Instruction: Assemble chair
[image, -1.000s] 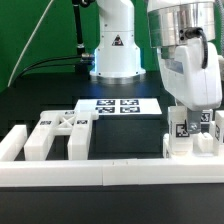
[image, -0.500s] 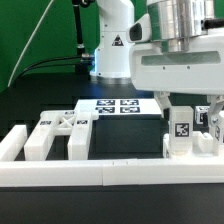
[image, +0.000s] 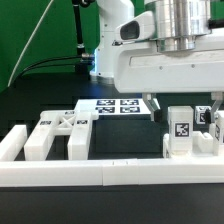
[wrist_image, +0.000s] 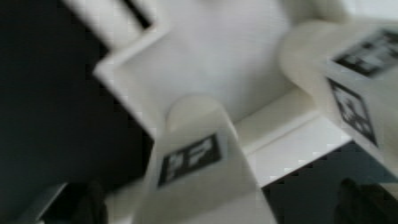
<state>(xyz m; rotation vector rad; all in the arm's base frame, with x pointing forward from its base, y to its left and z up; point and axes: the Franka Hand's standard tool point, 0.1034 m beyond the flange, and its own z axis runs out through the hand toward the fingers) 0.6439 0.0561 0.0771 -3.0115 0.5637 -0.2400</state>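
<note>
My gripper (image: 185, 108) hangs over the right-hand group of white chair pieces (image: 181, 131), its broad side facing the exterior view. Its dark fingers (image: 153, 104) stand wide apart, open, on either side of a tagged block's top. Nothing is held. In the blurred wrist view, a tagged white block (wrist_image: 192, 150) lies between the spread fingers of the gripper (wrist_image: 214, 205), beside a white panel (wrist_image: 214, 60). More white chair pieces with tags (image: 55, 133) stand on the exterior view's left, by the rail.
A long low white border rail (image: 100, 176) runs along the front, with an arm (image: 12, 143) at the exterior view's left. The marker board (image: 115, 106) lies flat behind the pieces. The arm's base (image: 110, 50) stands at the back.
The hand has turned about its vertical axis so its wide face now shows, and has shifted slightly toward the exterior view's left. The fingers now show spread over the right-hand pieces. The pieces have not moved.
</note>
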